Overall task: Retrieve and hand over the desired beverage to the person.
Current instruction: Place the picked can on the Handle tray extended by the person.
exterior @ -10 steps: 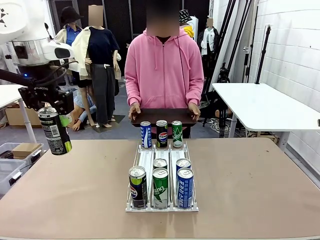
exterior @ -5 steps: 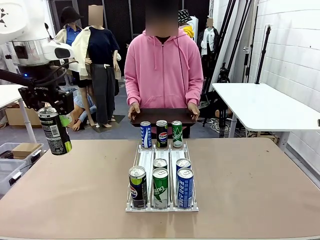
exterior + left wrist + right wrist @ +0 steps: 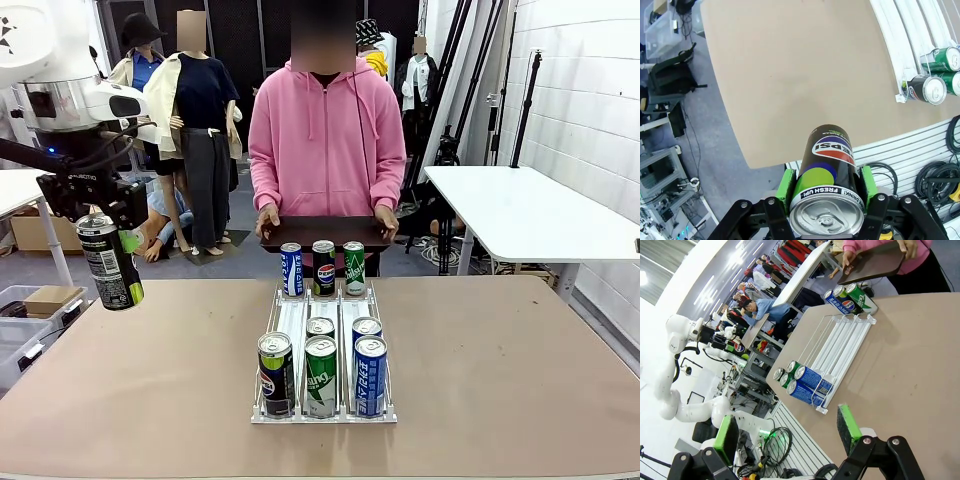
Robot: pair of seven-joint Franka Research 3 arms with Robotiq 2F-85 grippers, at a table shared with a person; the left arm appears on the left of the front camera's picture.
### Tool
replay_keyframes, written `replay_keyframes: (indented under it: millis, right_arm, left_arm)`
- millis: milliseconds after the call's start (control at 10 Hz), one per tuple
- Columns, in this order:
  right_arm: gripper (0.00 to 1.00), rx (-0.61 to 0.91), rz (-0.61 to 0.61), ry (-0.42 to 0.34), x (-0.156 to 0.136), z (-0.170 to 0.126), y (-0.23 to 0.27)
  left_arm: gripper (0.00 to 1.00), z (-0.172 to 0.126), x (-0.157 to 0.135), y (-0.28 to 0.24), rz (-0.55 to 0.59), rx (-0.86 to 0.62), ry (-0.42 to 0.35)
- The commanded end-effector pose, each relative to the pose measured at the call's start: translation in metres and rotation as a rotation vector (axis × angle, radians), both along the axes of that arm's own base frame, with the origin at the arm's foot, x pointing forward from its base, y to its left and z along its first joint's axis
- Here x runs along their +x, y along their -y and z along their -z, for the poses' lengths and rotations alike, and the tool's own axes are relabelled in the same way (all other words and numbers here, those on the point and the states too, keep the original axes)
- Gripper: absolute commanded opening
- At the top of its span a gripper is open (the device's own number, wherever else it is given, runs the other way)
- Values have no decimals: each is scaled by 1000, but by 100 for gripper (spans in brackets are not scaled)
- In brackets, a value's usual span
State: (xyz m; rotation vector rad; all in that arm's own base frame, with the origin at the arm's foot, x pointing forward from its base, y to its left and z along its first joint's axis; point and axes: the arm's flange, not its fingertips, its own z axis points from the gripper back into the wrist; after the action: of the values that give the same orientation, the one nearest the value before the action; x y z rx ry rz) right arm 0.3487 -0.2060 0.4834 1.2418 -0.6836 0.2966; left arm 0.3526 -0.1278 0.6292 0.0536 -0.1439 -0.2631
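the black pepsi can (image 3: 108, 262), marked with a lime-green patch, hangs at nine o'clock in the front view. it is about at the left edge of the table (image 3: 520, 370) and lifted clear of it, leaning slightly. the left gripper (image 3: 103, 228) pinches it across the upper body, its green pads (image 3: 786, 186) pressed on opposite sides just under the rim. the base is left free, which looks suited to setting the can down upright.

at the centre, toward six o'clock, the clear rack (image 3: 295, 310) holds the other cans (image 3: 320, 375) in lanes, a cluster at each end.

at twelve o'clock the person (image 3: 327, 140) stands at the far edge. both hands (image 3: 268, 218) hold a dark tray (image 3: 327, 233) level, probably as the landing place for the drink. the handover is not yet made, and the can must cross toward twelve o'clock.

the right gripper (image 3: 787, 432) has its fingers spread wide with nothing between them, out of the way above the table.
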Motion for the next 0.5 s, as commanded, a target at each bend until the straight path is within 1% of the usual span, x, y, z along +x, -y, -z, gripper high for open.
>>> replay_keyframes:
  millis: [0,400]
  right_arm:
    - [100,19,-2,17,0,1,-2]
    - [100,19,-2,17,0,1,-2]
  left_arm:
    - [0,-5,-2,-1,-1,-1,4]
    - [0,-5,-2,-1,-1,-1,4]
